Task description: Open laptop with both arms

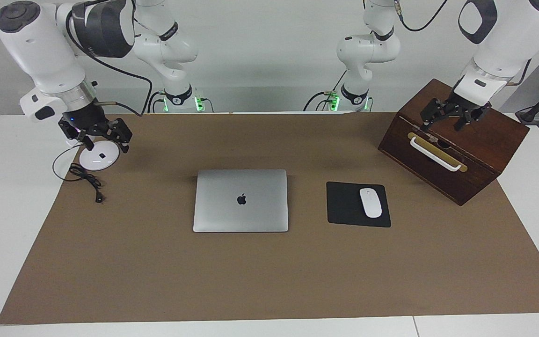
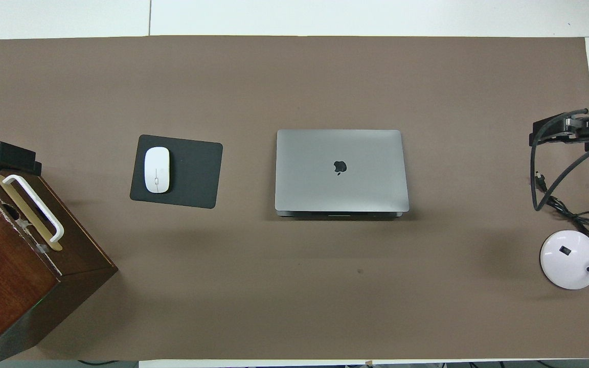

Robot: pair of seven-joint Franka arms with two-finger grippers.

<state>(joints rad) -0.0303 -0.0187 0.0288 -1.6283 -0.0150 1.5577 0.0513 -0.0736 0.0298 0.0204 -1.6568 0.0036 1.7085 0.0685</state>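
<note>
The thin silver-grey metal laptop (image 1: pixel 241 200) lies shut mid-table beside a black mouse pad (image 1: pixel 357 204), while the left gripper (image 1: pixel 452 117) above the wooden box (image 1: pixel 456 145) and the right gripper (image 1: pixel 103 135) above a white round lamp base (image 1: pixel 99 157) both hang released, so one should steady the base as the other lifts the lid's edge.

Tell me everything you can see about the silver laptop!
The laptop is thin and silver-grey, and looks like metal. It has rounded corners and a dark apple logo in the middle of its lid. It is shut and lies flat on the brown mat, about midway between the two arms' ends of the table. The black mouse pad lies beside it, toward the left arm's end, with a gap between them. Nothing rests on the lid and neither gripper touches it. Its keys and screen are hidden.
</note>
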